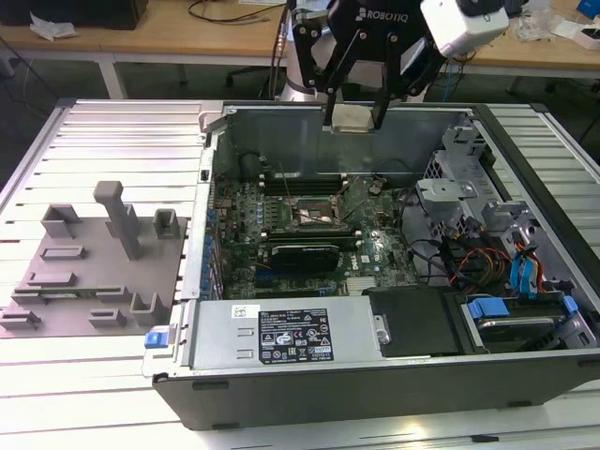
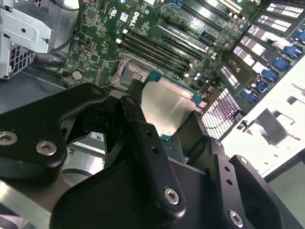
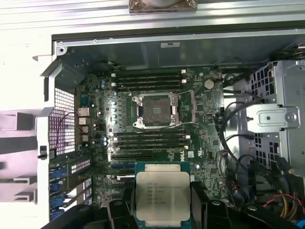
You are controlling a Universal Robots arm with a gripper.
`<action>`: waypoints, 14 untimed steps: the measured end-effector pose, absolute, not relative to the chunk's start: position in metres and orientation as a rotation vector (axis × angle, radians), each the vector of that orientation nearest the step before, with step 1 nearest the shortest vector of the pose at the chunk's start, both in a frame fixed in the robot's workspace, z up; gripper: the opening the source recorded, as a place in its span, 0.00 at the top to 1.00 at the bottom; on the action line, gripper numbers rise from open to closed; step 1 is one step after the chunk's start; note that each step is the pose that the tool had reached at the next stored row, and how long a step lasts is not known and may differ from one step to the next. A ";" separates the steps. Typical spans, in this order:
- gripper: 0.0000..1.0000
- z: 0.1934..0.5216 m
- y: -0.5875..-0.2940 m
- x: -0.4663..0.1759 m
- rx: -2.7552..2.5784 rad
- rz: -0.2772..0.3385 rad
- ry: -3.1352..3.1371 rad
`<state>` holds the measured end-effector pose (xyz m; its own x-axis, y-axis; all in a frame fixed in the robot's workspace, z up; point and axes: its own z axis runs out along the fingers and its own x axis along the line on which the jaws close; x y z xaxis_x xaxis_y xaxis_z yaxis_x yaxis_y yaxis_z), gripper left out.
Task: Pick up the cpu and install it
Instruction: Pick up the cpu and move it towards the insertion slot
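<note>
First wrist view: my jaws pinch the cpu (image 3: 163,198) by two sides, flat, high over the open computer (image 3: 190,55). The empty socket (image 3: 155,110) waits well below it, down on the green board (image 3: 209,143).

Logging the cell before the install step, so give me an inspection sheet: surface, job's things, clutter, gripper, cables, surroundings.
Surface: pale slatted metal table, carrying an open dark computer case.
Job's things: flat silvery square cpu held in the air, apart from the empty black metal-framed motherboard socket.
Clutter: grey moulded fixture tray on the table, at the exterior view's left.
Gripper: black gripper, jaws shut on the cpu.
Cables: red, orange and black wire bundle inside the case.
Surroundings: wooden desks behind the table.
</note>
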<state>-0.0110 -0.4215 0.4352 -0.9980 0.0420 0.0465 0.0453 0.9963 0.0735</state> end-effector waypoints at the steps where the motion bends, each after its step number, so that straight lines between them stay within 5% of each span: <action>1: 0.45 0.433 -0.421 -0.011 -0.068 -0.116 -3.094; 14: 0.45 0.403 -0.421 -0.011 -0.068 -0.115 -3.094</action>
<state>-0.0110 -0.4213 0.4027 -0.9980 0.0420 0.0464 0.0453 0.9963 0.0734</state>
